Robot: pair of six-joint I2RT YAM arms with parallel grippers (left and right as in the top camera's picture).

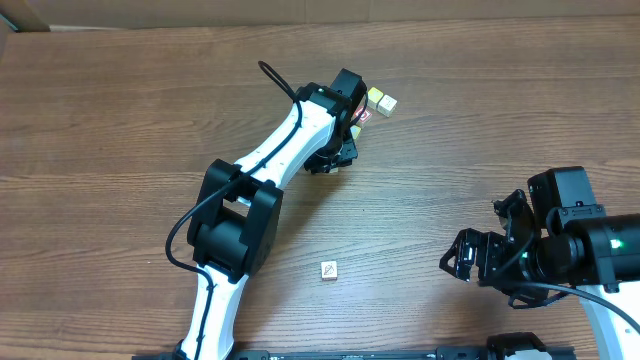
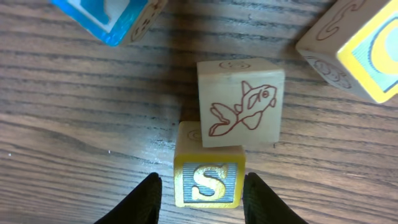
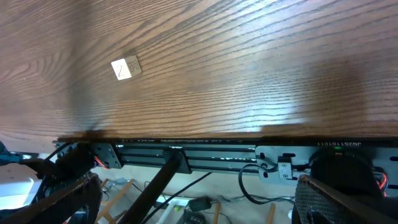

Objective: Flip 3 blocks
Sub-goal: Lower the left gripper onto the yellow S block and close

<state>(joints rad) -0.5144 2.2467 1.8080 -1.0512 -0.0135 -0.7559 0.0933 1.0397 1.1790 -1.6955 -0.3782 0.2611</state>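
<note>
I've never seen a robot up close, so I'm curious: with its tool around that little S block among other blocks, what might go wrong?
The fish block touches the S block that the left tool straddles; lifting or turning the S block could drag or tip it. A gap shows beside one finger, so closing may shove the block sideways first. The blue block and yellow-edged block lie close; a wide turn might bump them.

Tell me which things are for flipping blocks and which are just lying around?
For the job: S block, fish block, lone marked block, left end effector.
Lying about: blue block, wires below the table edge.
</note>
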